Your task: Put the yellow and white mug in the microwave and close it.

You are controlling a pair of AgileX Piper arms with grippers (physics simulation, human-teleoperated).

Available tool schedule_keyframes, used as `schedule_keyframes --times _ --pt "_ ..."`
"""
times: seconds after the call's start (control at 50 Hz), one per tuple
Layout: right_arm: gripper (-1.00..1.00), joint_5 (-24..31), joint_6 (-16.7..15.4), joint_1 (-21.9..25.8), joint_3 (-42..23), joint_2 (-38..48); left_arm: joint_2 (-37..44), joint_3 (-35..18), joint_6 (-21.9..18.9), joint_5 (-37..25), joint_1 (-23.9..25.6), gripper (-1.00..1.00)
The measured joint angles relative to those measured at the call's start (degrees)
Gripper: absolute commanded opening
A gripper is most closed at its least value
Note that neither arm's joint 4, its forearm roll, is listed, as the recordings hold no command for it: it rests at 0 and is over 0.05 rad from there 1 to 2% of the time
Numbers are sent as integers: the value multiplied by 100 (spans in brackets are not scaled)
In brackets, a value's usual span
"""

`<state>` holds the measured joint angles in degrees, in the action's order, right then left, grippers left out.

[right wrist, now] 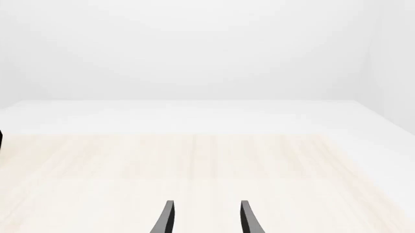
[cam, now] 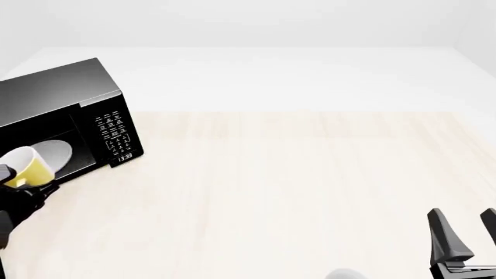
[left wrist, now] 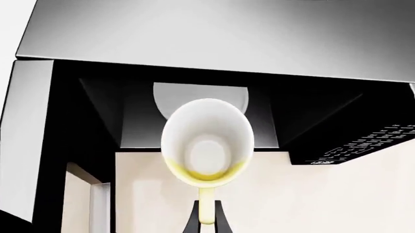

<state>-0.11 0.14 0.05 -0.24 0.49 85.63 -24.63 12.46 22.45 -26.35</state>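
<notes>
The black microwave (cam: 69,110) stands at the table's far left with its cavity open and its white turntable plate (cam: 54,154) showing. My left gripper (left wrist: 206,221) is shut on the handle of the yellow and white mug (left wrist: 207,141), holding it tilted in the air just in front of the cavity opening; in the front view the mug (cam: 27,167) is at the left edge. The microwave's door is out of the front view; a grey panel (left wrist: 26,141) shows beside the opening in the left wrist view. My right gripper (cam: 467,232) is open and empty at the near right.
The keypad and clock display (cam: 118,136) sit on the microwave's right front. The light wooden tabletop (cam: 294,186) stretches from the microwave to the right gripper. The right wrist view shows only tabletop (right wrist: 194,170) and a white backdrop.
</notes>
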Motion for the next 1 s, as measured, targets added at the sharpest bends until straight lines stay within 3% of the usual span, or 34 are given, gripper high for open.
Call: schedule_keyframes --times 1.0 --pt "100 0 0 0 0 0 687 -985 299 -26 22 -100"
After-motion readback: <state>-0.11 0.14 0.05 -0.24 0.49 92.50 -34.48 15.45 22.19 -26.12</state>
